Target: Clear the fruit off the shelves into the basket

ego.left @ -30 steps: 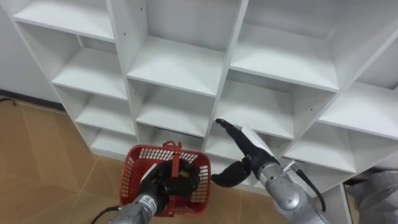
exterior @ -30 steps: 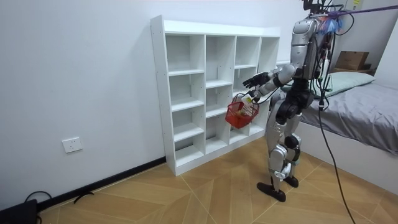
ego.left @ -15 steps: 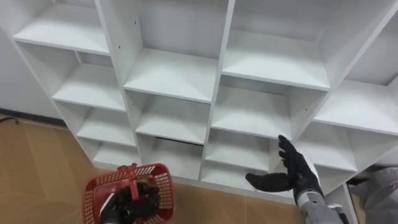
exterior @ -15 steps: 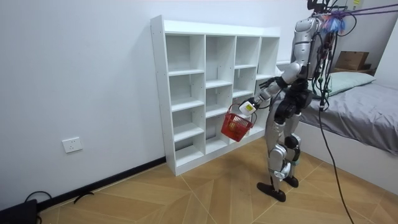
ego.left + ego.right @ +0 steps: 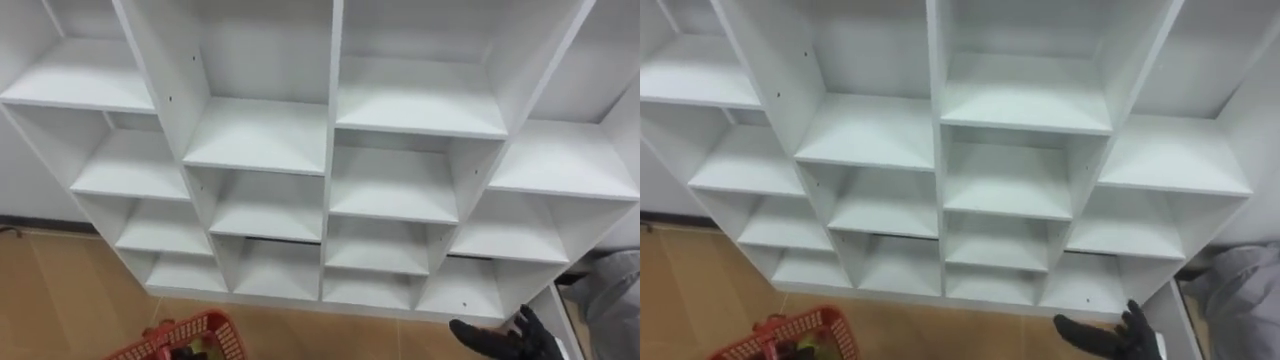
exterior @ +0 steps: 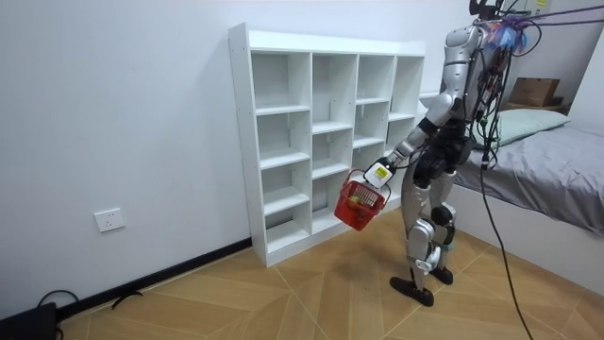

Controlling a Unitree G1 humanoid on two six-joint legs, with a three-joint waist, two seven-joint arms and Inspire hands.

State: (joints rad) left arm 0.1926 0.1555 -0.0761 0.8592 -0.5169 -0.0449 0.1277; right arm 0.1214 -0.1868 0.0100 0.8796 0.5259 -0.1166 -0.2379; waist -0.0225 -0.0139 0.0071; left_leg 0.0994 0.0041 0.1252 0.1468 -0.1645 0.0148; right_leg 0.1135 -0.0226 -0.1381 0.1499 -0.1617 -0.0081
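Observation:
A red plastic basket [image 5: 190, 336] shows at the bottom edge of the left eye view, below the white closet [image 5: 330, 200]. In the room view the basket [image 6: 359, 200] hangs low from my left hand [image 6: 376, 174], which is curled round its handle, in front of the closet's [image 6: 311, 123] lower shelves. Something yellow-green [image 5: 806, 346] lies inside the basket [image 5: 780, 336]. My right hand [image 5: 502, 338] is low at the right, fingers straight and holding nothing, near the closet's bottom right compartment. I stand upright facing the closet.
Wooden floor [image 5: 60, 290] lies before the closet. In the room view a bed [image 6: 557, 179] with a cardboard box [image 6: 533, 92] beyond it stands behind me at the room view's right. A wall socket [image 6: 109, 219] is at the room view's left.
My left arm has dropped, taking the basket down a little. My right hand has sunk away from the shelves. The eye view has shifted.

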